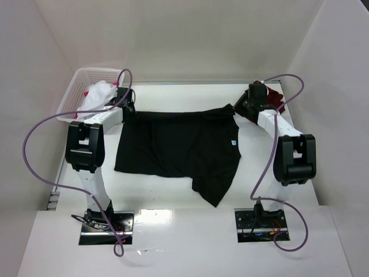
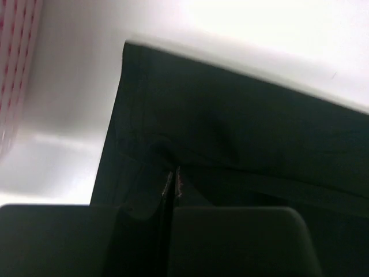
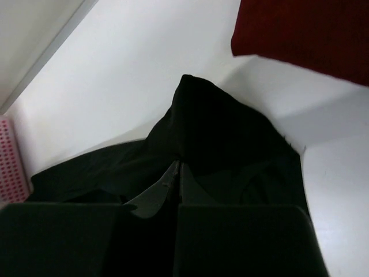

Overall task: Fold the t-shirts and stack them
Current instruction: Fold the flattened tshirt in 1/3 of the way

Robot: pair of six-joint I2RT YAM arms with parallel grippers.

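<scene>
At the far left corner of the table sits a white lattice basket [image 1: 71, 97], with a heap of white cloth [image 1: 99, 94] in it and a bit of pink-red cloth [image 1: 88, 92] showing at the heap's left side. Both reach up to the rim.

Across the middle of the table lies the black t-shirt [image 1: 173, 144], spread mostly flat, its small white label [image 1: 233, 142] near the right edge and one flap trailing toward the near side. Its far edge is drawn between the two arms. The left gripper [image 2: 174, 182] is clamped on the far left corner, just beside the basket, its fingers pressed together over a fold of the black cloth. The right gripper [image 3: 177, 173] is pinched likewise on the far right corner, where the cloth rises in a peak. Just behind it, at the far right, lies a dark maroon shirt [image 3: 305, 34], apart from the black one.

Purple cables [image 1: 34, 144] loop out from both arms, clear of the cloth.

The table [image 1: 161, 199] is white and glossy, closed in by plain pale walls [image 1: 184, 34] on three sides.
</scene>
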